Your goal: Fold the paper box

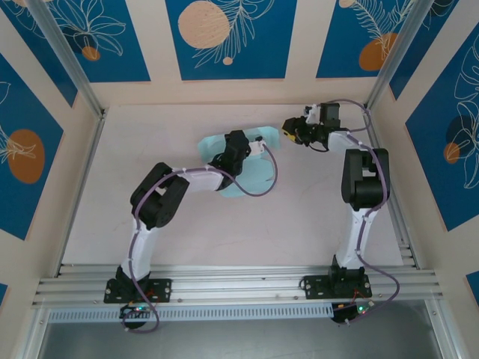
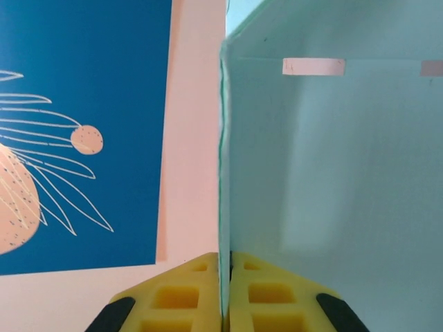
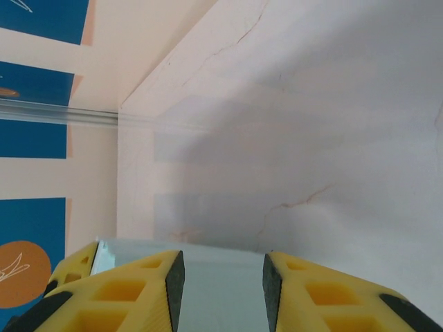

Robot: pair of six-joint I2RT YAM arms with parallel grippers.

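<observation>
**Item 1: pale light-blue thin-card paper box** (image 1: 254, 179). It sits at the middle of the pale marbled desk (image 1: 187, 239), toward the far side, partly under the left arm's wrist. In the left wrist view one panel (image 2: 332, 173) stands upright and edge-on, with two small pinkish slots in the broad panel to its right.

**Item 2: left gripper** (image 1: 263, 144). It has yellow fingers and is clamped shut on the thin lower edge of that upright panel. The card runs straight between the two pads in the left wrist view (image 2: 226, 277).

**Item 3: right gripper** (image 1: 290, 132). It also has yellow fingers and sits just beside the box's right end, a little right of the desk's middle. The jaws stand apart (image 3: 221, 266). A flat stretch of the blue card (image 3: 218, 304) shows in the gap and carries on behind one finger. Whether the pads touch it cannot be told.

**Item 4: surround**. Blue wall panels with pale leaf and orange disc prints (image 1: 228, 37) sit behind the desk.
</observation>
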